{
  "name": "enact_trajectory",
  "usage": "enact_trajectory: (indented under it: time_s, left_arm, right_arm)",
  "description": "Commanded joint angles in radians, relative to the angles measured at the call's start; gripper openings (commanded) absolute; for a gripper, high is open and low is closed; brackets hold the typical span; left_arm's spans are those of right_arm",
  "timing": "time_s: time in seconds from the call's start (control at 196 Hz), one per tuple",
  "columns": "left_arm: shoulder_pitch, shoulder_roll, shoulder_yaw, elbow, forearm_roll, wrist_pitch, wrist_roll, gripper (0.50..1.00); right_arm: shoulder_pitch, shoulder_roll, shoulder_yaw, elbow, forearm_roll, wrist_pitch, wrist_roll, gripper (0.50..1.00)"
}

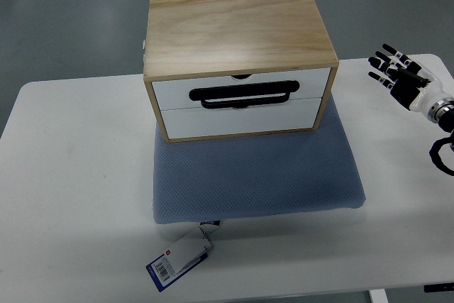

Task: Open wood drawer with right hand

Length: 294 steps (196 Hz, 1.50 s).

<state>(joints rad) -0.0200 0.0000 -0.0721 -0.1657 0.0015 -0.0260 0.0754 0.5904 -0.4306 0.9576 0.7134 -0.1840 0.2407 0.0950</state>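
Observation:
A light wood drawer box (234,30) stands on a blue-grey mat (255,175) in the middle of the white table (71,175). Its front holds two white drawers, an upper one (170,91) and a lower one (234,120), both shut flush. A black bar handle (242,94) runs across the seam between them. My right hand (394,72) hovers at the table's right edge, well to the right of the box, with its black fingers spread and nothing in them. The left arm does not show.
A white and blue tag (179,262) lies on the table at the mat's front left corner. A black cable loops (441,154) under my right wrist. Grey floor lies beyond the table's far edge.

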Motion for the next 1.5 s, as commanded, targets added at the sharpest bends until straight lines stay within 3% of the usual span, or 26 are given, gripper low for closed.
enact_trajectory:
  time_s: [0.0,1.496]
  left_arm:
    - [0.000,0.000,0.000,-0.002,0.003,-0.002,0.003,1.000]
    - [0.000,0.000,-0.002,0.000,0.002,0.005,0.003,1.000]
  right_arm:
    - [-0.003,0.001,0.000,0.000,0.000,0.000,0.000,0.936]
    - [-0.003,-0.007,0.010,-0.005,0.001,0.000,0.000,0.936]
